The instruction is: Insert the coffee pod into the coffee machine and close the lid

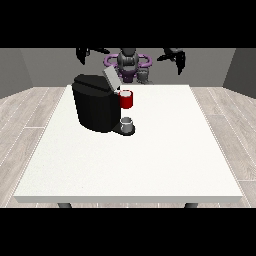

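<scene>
You are looking across the bench (150, 165) at the coffee machine (95, 107), a black box that is sitting towards the far side of the bench, left of its middle. Its lid (111, 77) is standing open, tilting up from the top of the machine at the back. A red thing at the machine (126, 99) is showing on the machine's right side, just below the lid. Under that red thing, a small grey thing (128, 123) is resting on the machine's dark base; you cannot tell whether it is the coffee pod.

Both hands are hanging in the air behind the machine, well apart from it and holding nothing. The hand at the view's left (84, 54) is hovering above and behind the machine's top. The hand at the view's right (176, 57) is hovering far off to the machine's right, with its fingers pointing down and spread.
</scene>
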Controlling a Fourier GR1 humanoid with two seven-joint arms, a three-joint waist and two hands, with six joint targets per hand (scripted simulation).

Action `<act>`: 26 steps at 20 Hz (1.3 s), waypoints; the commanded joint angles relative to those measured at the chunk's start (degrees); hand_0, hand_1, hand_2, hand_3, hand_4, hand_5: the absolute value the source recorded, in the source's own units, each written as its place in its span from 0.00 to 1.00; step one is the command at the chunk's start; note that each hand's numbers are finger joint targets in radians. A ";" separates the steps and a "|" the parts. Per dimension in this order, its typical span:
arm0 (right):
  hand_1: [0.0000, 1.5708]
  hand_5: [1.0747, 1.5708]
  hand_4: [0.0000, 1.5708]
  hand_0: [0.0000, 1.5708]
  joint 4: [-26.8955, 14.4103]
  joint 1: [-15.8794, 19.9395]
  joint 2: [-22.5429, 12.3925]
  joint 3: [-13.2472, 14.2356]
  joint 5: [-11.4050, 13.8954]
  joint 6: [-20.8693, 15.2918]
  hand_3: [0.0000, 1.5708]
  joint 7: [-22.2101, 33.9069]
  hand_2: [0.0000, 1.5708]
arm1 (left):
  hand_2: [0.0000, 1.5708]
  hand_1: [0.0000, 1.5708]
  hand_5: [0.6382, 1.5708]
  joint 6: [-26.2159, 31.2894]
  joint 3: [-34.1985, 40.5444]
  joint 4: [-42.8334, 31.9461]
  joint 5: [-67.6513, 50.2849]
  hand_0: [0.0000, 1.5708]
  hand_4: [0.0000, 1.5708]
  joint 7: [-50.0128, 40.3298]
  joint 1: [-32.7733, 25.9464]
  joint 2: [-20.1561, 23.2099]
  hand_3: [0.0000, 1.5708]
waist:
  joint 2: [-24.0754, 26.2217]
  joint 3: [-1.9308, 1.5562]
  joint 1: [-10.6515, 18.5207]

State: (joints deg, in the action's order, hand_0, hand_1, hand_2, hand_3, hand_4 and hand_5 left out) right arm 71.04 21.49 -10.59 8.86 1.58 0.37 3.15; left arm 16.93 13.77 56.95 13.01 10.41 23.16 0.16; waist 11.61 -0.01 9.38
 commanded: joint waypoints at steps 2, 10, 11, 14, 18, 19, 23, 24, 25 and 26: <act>0.00 1.00 0.05 0.00 -1.95 4.21 0.95 2.52 -3.93 -0.08 0.00 2.96 0.00 | 0.00 0.00 1.00 0.13 -2.79 5.64 -1.41 0.00 0.22 -0.76 -4.12 -0.16 0.00 | -3.08 0.00 1.05; 0.00 1.00 0.04 0.00 -6.22 5.57 1.52 2.11 -5.72 1.30 0.00 2.98 0.00 | 0.00 0.00 1.00 1.55 -3.22 15.24 -4.67 0.00 0.22 -1.34 -9.54 1.66 0.00 | -6.15 0.00 0.27; 0.00 1.00 0.04 0.00 -9.50 12.38 -2.09 5.35 -6.61 0.94 0.00 2.46 0.00 | 0.00 0.00 1.00 -1.10 -4.99 16.85 -3.31 0.00 0.24 -2.59 -5.01 -0.11 0.00 | -10.85 -0.01 1.89; 0.00 1.00 0.00 0.00 -7.51 10.72 0.60 0.86 -3.81 -0.62 0.00 4.44 0.00 | 0.00 0.00 1.00 0.54 -5.04 19.81 -5.11 0.00 0.23 -3.32 -11.19 1.04 0.00 | -7.80 0.01 0.42; 0.00 1.00 0.00 0.00 -10.73 14.54 0.35 0.93 -4.87 2.04 0.00 0.56 0.00 | 0.00 0.00 1.00 -2.01 -4.28 20.85 -5.35 0.00 0.24 -4.46 -6.32 1.86 0.00 | -13.25 0.00 0.40; 0.00 1.00 0.00 0.00 -9.54 12.56 4.40 -2.68 -1.96 -1.06 0.00 0.26 0.00 | 0.00 0.00 1.00 -3.49 -4.85 20.07 -4.53 0.00 0.24 -4.11 -6.33 0.93 0.00 | -12.32 0.00 -1.21; 0.00 1.00 0.00 0.00 -11.72 15.49 1.32 -0.86 -3.09 0.55 0.00 1.38 0.00 | 0.00 0.00 1.00 -1.50 -3.69 23.43 -6.40 0.00 0.20 -3.09 -10.47 4.30 0.00 | -12.49 0.01 -0.43; 0.00 1.00 0.00 0.00 -12.07 16.42 2.26 -1.67 -2.65 0.40 0.00 0.37 0.00 | 0.00 0.00 1.00 -2.88 -3.75 22.76 -5.65 0.00 0.21 -3.22 -9.11 4.17 0.00 | -13.87 0.01 -0.73; 0.00 1.00 0.00 0.00 -12.15 14.72 1.31 -1.37 -3.31 2.71 0.00 -1.67 0.00 | 0.00 0.00 1.00 -1.96 -1.73 23.47 -7.74 0.00 0.20 -6.91 -7.77 5.90 0.00 | -13.57 0.00 -1.26; 0.00 1.00 0.05 0.00 -12.14 15.50 1.92 -1.85 -3.10 1.88 0.00 0.37 0.00 | 0.00 0.00 1.00 -1.62 -3.48 23.85 -7.09 0.00 0.19 -6.61 -10.46 5.14 0.00 | -12.56 0.01 -1.31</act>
State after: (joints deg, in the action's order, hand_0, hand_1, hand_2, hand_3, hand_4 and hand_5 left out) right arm 59.80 36.54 -9.15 7.99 -1.70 1.50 3.51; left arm 15.20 10.39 79.35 6.57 5.53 14.43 4.29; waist -1.03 0.06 8.71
